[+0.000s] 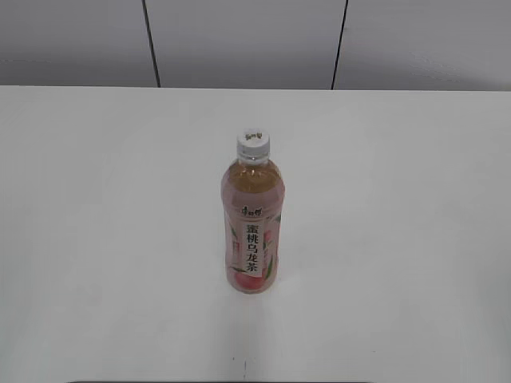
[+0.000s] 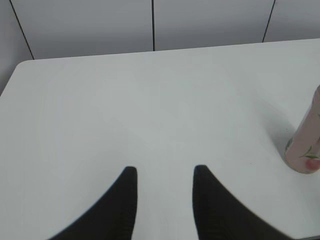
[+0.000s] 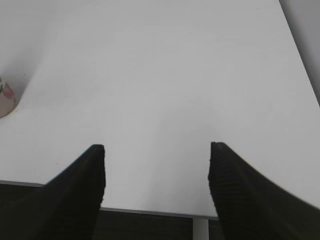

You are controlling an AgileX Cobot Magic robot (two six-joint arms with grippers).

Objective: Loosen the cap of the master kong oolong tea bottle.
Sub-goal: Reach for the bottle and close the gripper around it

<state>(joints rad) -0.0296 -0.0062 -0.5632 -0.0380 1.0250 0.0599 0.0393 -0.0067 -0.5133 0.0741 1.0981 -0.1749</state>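
Cap (image 1: 252,143), white with ribbed rim, sits on the neck of the master kong oolong tea bottle (image 1: 252,223). Bottle stands upright near the middle of the white counter (image 1: 96,239), label with vertical black characters facing the exterior camera.

Left end effector (image 2: 165,175): fingers parted, nothing between them, only bare counter showing in the gap. Bottle base lies ahead and well to the right of it, at the right edge of the left wrist view (image 2: 306,150); no contact.

Right end effector (image 3: 156,152): fingers spread wider, empty, hovering at the near edge of the counter. Bottle base is just visible far to its left, ahead of the left finger (image 3: 6,100); well apart.

Neither end effector appears in the exterior view. Grey panelled wall (image 1: 239,40) behind the counter.
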